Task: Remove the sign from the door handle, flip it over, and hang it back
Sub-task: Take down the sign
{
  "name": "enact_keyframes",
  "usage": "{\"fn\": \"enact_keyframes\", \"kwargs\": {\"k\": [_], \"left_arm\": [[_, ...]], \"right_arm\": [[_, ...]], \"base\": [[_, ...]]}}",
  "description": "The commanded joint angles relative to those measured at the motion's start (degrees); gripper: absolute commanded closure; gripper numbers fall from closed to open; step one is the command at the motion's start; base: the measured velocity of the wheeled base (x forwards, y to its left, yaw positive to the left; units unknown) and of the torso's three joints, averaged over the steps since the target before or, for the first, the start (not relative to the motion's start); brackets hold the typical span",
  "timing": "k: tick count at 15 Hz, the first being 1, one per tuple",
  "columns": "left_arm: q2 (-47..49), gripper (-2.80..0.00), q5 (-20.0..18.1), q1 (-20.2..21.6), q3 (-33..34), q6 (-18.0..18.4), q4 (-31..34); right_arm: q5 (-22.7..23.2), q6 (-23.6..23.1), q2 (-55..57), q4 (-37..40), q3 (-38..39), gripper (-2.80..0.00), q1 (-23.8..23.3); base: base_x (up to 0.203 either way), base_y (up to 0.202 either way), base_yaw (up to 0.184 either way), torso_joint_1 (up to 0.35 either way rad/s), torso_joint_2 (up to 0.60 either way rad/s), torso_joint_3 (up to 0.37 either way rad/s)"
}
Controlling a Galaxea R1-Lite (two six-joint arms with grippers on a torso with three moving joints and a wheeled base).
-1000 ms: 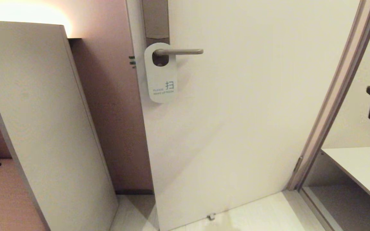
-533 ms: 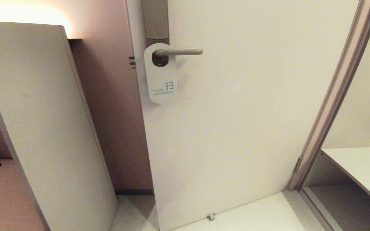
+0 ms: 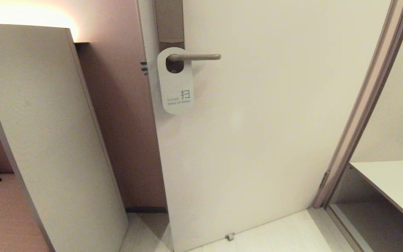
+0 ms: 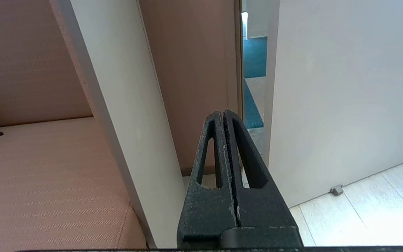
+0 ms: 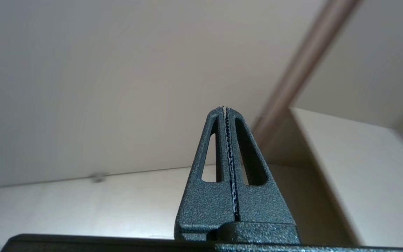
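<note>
Left gripper [image 4: 224, 113] and right gripper [image 5: 225, 109] each have fingers pressed together, holding nothing. Well beyond both, the sign [image 3: 175, 87] hangs white side out on the handle [image 3: 196, 56] of the door [image 3: 275, 105].

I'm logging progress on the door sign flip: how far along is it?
It cannot be told whether the flip is done or not begun. The flat white door hanger sign hangs on the slim grey-beige metal door handle, "MAKE UP ROOM" side out. Nothing is in hand: the left gripper and right gripper are shut, empty, and away from the sign.
</note>
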Motion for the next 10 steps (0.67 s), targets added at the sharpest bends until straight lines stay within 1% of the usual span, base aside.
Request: {"fn": "enact_keyframes", "kwargs": {"k": [1, 2, 3, 5, 8, 10], "left_arm": [[0.0, 0.0, 0.0, 0.0, 0.0, 0.1, 0.0], [0.0, 0.0, 0.0, 0.0, 0.0, 0.0, 0.0], [0.0, 0.0, 0.0, 0.0, 0.0, 0.0, 0.0], [0.0, 0.0, 0.0, 0.1, 0.0, 0.0, 0.0], [0.0, 0.0, 0.0, 0.0, 0.0, 0.0, 0.0], [0.0, 0.0, -0.1, 0.0, 0.0, 0.0, 0.0]], "right_arm": [[3.5, 1.3, -7.5, 6.5, 0.4, 0.0, 0.4], [4.5, 2.7, -9.1, 8.0, 0.5, 0.0, 1.0], [4.4, 4.4, -10.9, 8.7, 0.4, 0.0, 1.7], [2.0, 5.6, -15.7, 11.9, 0.4, 0.0, 2.5], [1.0, 6.6, -22.0, 15.0, 0.5, 0.0, 2.8], [0.5, 8.9, -22.3, 15.4, 0.5, 0.0, 2.8]], "base": [[0.0, 0.0, 0.0, 0.0, 0.0, 0.0], [0.0, 0.0, 0.0, 0.0, 0.0, 0.0], [0.0, 0.0, 0.0, 0.0, 0.0, 0.0], [0.0, 0.0, 0.0, 0.0, 0.0, 0.0], [0.0, 0.0, 0.0, 0.0, 0.0, 0.0], [0.0, 0.0, 0.0, 0.0, 0.0, 0.0]]}}
